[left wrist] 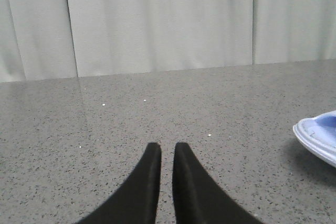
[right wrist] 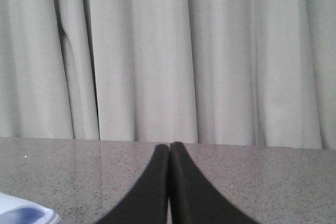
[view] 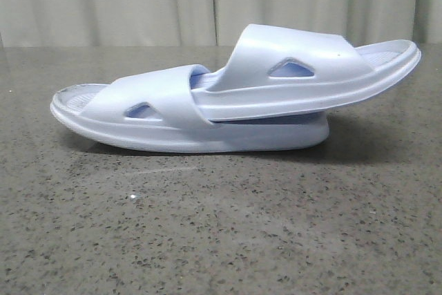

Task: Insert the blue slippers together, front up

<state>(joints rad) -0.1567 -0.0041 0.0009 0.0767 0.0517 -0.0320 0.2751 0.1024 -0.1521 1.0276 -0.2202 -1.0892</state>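
The two pale blue slippers lie nested in the middle of the front view. The lower slipper (view: pixel 138 126) rests flat on its sole, its strap at the left. The upper slipper (view: pixel 311 81) has one end pushed under that strap, and its other end juts up to the right. No gripper shows in the front view. My left gripper (left wrist: pixel 168 148) is empty with only a thin slit between its fingers, low over the table, and a slipper end (left wrist: pixel 317 137) lies off to one side. My right gripper (right wrist: pixel 169 145) is shut and empty, with a slipper edge (right wrist: pixel 23 214) in the corner.
The slippers sit on a grey speckled stone table (view: pixel 221 233). A pale pleated curtain (view: pixel 138 5) hangs behind the table's far edge. Both grippers stand apart from the slippers.
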